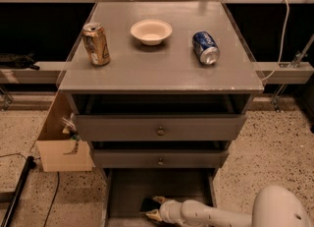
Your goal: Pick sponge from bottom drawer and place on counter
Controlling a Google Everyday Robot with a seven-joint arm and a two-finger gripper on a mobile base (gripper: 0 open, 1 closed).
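Currently: grasp step. Pincer (155, 208), lower centre of frame, inside bottom drawer (181, 186), spread either side of sponge (148, 204). Sponge lies on drawer floor. Next, by judgement: close on sponge, lift out, carry to bench (162, 69), upper centre.

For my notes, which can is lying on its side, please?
The blue can; the gold can stands upright. The gripper is in the bottom drawer.

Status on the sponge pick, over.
Gripper in bottom drawer, at sponge. Sponge not yet on counter. Gold can, bowl, blue can on counter.
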